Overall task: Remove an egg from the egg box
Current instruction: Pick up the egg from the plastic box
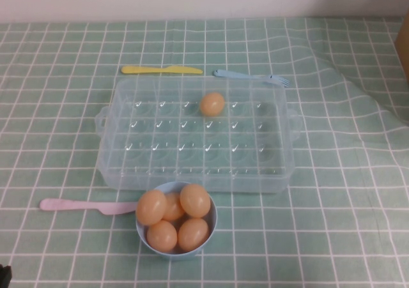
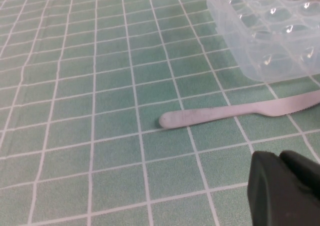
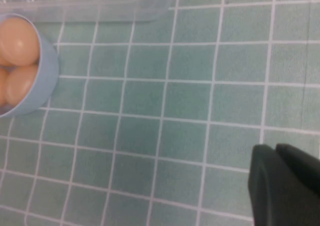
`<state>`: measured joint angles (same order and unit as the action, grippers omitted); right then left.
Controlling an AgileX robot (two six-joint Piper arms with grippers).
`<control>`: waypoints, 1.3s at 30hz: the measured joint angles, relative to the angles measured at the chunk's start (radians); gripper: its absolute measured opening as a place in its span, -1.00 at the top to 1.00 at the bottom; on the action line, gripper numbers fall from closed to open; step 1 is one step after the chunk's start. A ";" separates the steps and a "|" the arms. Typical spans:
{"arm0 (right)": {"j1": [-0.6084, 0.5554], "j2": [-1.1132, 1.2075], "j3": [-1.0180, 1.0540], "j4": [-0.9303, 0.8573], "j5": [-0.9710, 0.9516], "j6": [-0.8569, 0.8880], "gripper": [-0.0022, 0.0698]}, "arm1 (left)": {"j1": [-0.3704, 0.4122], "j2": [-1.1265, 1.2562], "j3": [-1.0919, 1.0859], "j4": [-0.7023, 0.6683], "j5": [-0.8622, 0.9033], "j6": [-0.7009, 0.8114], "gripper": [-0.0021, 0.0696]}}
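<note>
One orange-tan egg (image 1: pixel 212 103) sits in a far-row cell of the clear plastic egg box (image 1: pixel 128 166) in the middle of the table. The other cells look empty. A corner of the box shows in the left wrist view (image 2: pixel 260 40), and its near edge in the right wrist view (image 3: pixel 90 8). My left gripper (image 2: pixel 280 158) is shut and empty, low over the cloth near the table's front left, away from the box. My right gripper (image 3: pixel 275 151) is shut and empty over the cloth to the right of the bowl. Only the tip of my left gripper reaches into the high view.
A light-blue bowl (image 1: pixel 209 227) with several eggs stands against the box's near side and also shows in the right wrist view (image 3: pixel 47 70). A pink knife (image 1: pixel 83 205) lies left of it (image 2: pixel 225 115). A yellow knife (image 1: pixel 161 69) and a blue fork (image 1: pixel 252 76) lie behind the box.
</note>
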<state>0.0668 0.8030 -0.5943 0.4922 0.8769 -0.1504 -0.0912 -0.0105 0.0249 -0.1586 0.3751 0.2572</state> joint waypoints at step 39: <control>0.573 1.346 -1.255 -0.464 -0.181 0.584 -0.58 | 0.000 0.000 0.000 0.000 0.000 0.000 0.95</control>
<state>0.6401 2.1487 -1.8490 0.0279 0.6959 0.4337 -0.0912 -0.0105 0.0249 -0.1581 0.3751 0.2572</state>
